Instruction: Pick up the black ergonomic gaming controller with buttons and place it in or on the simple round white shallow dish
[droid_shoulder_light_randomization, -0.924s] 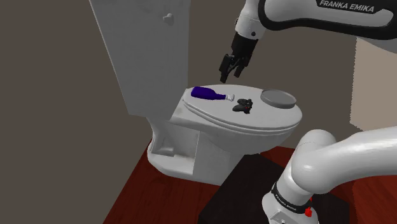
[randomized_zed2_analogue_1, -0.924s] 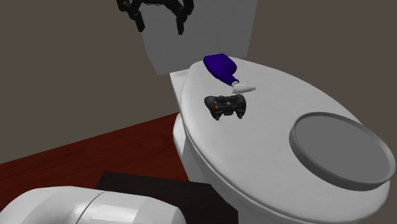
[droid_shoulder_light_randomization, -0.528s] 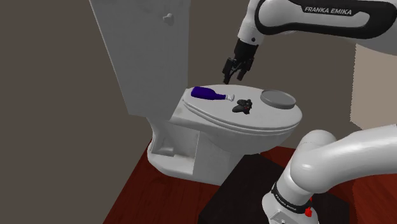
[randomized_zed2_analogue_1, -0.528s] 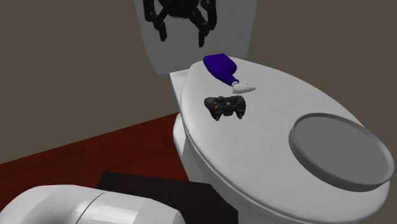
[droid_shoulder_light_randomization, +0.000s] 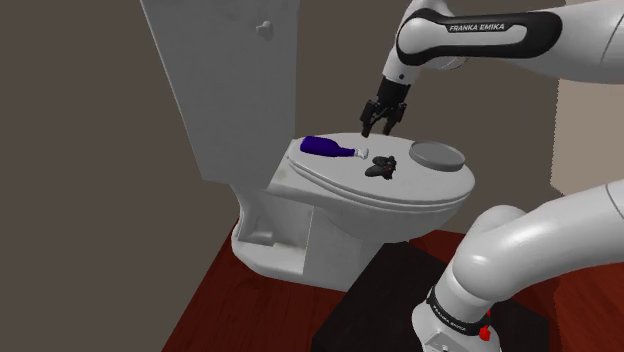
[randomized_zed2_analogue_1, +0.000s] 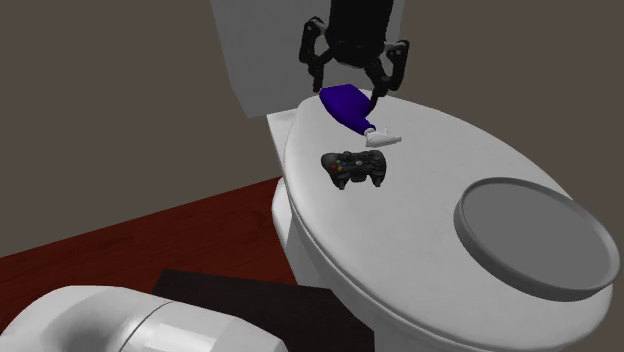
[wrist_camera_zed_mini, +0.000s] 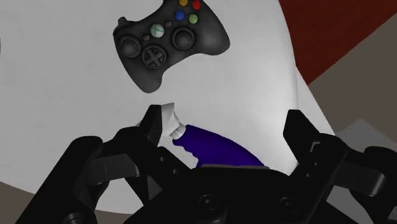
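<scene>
**A:** Start at the shoulder view's left. What is there?

**B:** A tall pale tank (droid_shoulder_light_randomization: 232, 80) in front of a brown wall (droid_shoulder_light_randomization: 90, 120). Below it is the closed toilet lid (droid_shoulder_light_randomization: 405, 188), and everything lies on that.

**A:** What comes first on the lid?

**B:** A dark blue bottle (droid_shoulder_light_randomization: 323, 147) on its side, with its white cap (droid_shoulder_light_randomization: 363, 154) pointing towards the controller (droid_shoulder_light_randomization: 381, 167). The cap ends just beside the controller, and I cannot tell whether they touch.

**A:** So where is the controller?

**B:** It lies flat near the middle of the lid with its buttons up. It sits between the bottle and the dish (droid_shoulder_light_randomization: 438, 154).

**A:** And the dish?

**B:** It is round, shallow and drawn grey. It rests at the lid's right end, apart from the controller.

**A:** Where is the gripper?

**B:** The gripper (randomized_zed2_analogue_1: 350, 90) hangs above the lid and over the bottle, touching nothing. In the wrist view its fingers (wrist_camera_zed_mini: 153, 127) are spread wide, the bottle lies below the gap, and the controller (wrist_camera_zed_mini: 168, 44) lies beyond.

**A:** Is anything in the way?

**B:** The bottle crowds one side of the controller. Its other sides face bare lid.

**A:** What is lower down?

**B:** A red floor (droid_shoulder_light_randomization: 235, 300) and the dark stand (droid_shoulder_light_randomization: 385, 295).
</scene>
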